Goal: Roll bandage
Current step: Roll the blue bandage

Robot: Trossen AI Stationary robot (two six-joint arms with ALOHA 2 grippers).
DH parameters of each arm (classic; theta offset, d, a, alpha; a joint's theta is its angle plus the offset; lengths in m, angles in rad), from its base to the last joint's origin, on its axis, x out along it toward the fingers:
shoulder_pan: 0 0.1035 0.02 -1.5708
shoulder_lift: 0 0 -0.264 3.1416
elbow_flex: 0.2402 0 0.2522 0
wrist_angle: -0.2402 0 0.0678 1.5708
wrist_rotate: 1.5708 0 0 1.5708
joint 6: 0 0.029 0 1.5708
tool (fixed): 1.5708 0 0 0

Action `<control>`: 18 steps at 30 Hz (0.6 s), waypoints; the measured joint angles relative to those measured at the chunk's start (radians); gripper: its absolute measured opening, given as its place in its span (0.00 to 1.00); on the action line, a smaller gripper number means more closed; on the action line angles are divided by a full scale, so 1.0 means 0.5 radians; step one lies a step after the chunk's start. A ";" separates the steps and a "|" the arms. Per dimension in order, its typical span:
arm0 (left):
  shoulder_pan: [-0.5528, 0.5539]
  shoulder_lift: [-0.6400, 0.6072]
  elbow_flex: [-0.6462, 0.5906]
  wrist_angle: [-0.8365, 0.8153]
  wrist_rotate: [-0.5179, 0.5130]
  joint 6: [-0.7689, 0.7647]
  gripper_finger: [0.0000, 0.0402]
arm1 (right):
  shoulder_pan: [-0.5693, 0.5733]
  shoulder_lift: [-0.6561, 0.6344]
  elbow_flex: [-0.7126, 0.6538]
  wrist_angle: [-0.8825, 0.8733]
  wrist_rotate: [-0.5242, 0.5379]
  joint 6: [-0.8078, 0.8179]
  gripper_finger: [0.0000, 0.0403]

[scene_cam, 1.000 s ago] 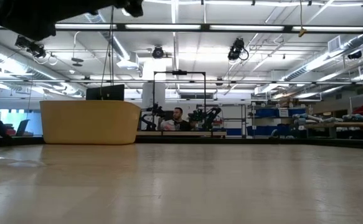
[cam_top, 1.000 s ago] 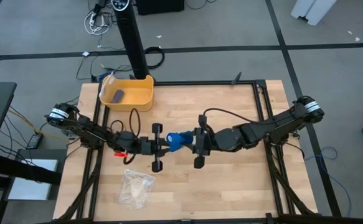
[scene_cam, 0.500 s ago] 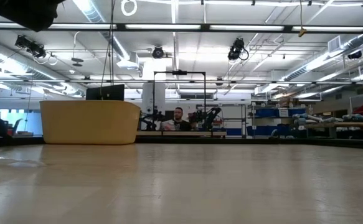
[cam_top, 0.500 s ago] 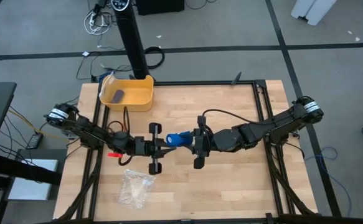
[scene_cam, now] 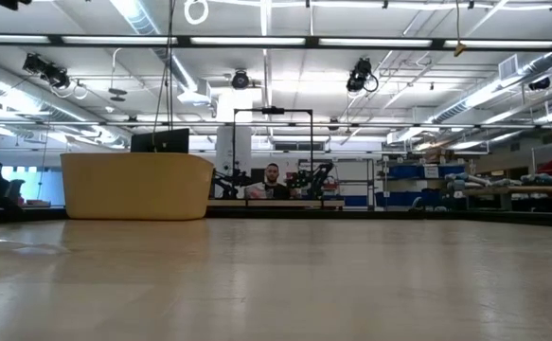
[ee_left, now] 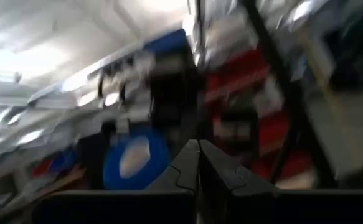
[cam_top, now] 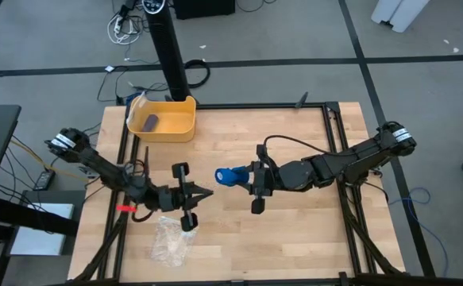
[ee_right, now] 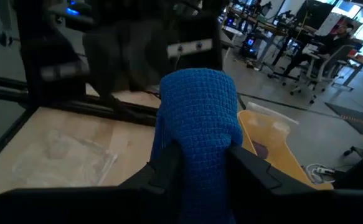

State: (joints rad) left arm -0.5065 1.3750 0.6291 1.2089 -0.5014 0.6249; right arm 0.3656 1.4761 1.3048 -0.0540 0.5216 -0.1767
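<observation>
Your right gripper [cam_top: 233, 176] sits above the middle of the wooden table [cam_top: 295, 143], its fingers clamped on the bandage [cam_top: 229, 175], a bright blue roll. From above, the roll pokes out past the fingertips toward the left arm. In the right wrist view the bandage [ee_right: 198, 121] fills the centre, a knobbly blue cylinder pinched between two dark fingers [ee_right: 169, 163], one on each side.

Your left gripper [cam_top: 203, 194] is apart from the roll, nearer the front edge of the table and to the left of the right gripper. Its fingers are pressed together with nothing between them; the left wrist view shows the two dark fingertips [ee_left: 198, 163] meeting in a thin seam, with the blue end of the bandage [ee_left: 135, 158] blurred beyond them.

A clear crinkled plastic bag [cam_top: 171, 240] lies flat on the table just beside the left gripper, toward the front edge. A yellow bin [cam_top: 175, 127] stands at the back left corner, holding a small dark purple block [cam_top: 151, 121]. In the low view the bin [scene_cam: 135, 186] rises at the left, and a person [scene_cam: 273, 183] sits in the room far behind the table.
</observation>
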 joint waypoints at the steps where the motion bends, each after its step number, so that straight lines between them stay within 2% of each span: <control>1: -0.015 -0.003 -0.008 -0.056 -0.106 -0.009 0.05 | 0.000 -0.001 0.000 -0.001 -0.002 0.013 0.26; 3: 0.008 0.004 -0.052 -0.165 -0.261 -0.150 0.05 | 0.000 -0.001 0.000 -0.001 -0.025 0.033 0.26; 6: 0.113 0.070 -0.142 -0.232 -0.268 -0.459 0.03 | -0.015 0.008 0.000 0.053 -0.109 0.079 0.26; 10: 0.254 0.162 -0.216 -0.014 -0.263 -0.566 0.01 | -0.047 0.021 0.000 0.109 -0.274 0.107 0.26; 15: 0.301 0.216 -0.145 -0.048 -0.026 -0.622 0.01 | -0.103 0.021 -0.034 0.168 -0.294 0.126 0.26; 18: 0.303 0.211 -0.060 -0.118 -0.014 -0.564 0.01 | -0.134 0.021 -0.049 0.186 -0.312 0.144 0.26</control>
State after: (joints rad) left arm -0.3552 1.4807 0.5990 1.1498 -0.5084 0.3426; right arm 0.2988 1.4864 1.2803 0.0392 0.3655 -0.1045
